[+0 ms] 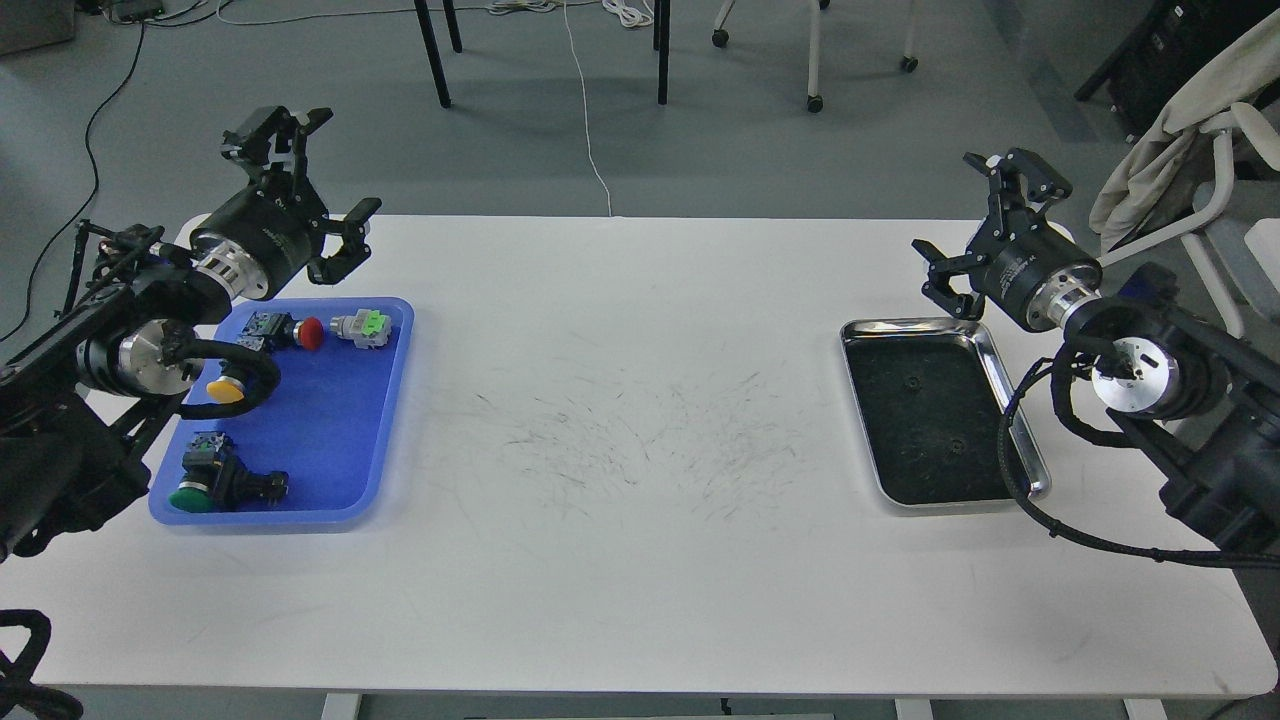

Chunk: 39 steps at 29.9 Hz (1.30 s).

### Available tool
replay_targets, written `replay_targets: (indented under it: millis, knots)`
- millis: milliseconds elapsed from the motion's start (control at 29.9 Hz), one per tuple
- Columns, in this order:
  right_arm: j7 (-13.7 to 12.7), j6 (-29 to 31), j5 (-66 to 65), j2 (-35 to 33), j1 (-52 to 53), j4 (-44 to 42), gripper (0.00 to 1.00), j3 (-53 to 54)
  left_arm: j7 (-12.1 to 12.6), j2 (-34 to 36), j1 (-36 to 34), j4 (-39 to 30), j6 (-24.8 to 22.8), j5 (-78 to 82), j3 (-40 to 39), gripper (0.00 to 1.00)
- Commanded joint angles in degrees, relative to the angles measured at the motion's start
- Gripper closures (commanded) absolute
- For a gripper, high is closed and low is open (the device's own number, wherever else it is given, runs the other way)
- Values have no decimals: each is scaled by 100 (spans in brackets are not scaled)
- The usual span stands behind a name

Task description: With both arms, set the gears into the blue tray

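The blue tray [385,440] lies at the table's left and holds several coloured-cap push-button switches. The steel tray [1005,380] at the right is empty, with only faint marks on its dark inside. My left gripper [328,185] hovers above the blue tray's back edge, open and empty. Just behind the steel tray's back edge, my right gripper [975,225] is raised, open, with nothing between its fingers.
In the blue tray are a red-capped switch [300,332], a green-and-grey one [362,327], a yellow-capped one [228,390] and a green-capped one [215,480]. White table [640,450] with scuff marks in the middle. Chair legs and cables stand behind it.
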Motion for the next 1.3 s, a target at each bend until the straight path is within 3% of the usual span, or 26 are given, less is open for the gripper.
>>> replay_targets:
  millis: [0,301,468,669,1270]
  knots:
    - [0,-6,-9,-11,0,1,0,-9,2,-25,2,38,4,-4,23,0]
    - [-79,2,0,-46,-8,1,0,-18,2,1,-24,74,-83,-136,-30,0]
    - [-114,11,9,-46,-8,1,0,-9,81,19,-33,100,-750,-180,49,0]
    - [9,11,0,-55,-8,10,0,79,81,10,-77,329,-1029,-198,85,1]
    - [202,38,0,-55,-44,-8,0,79,-86,-52,-104,443,-576,-330,138,1]
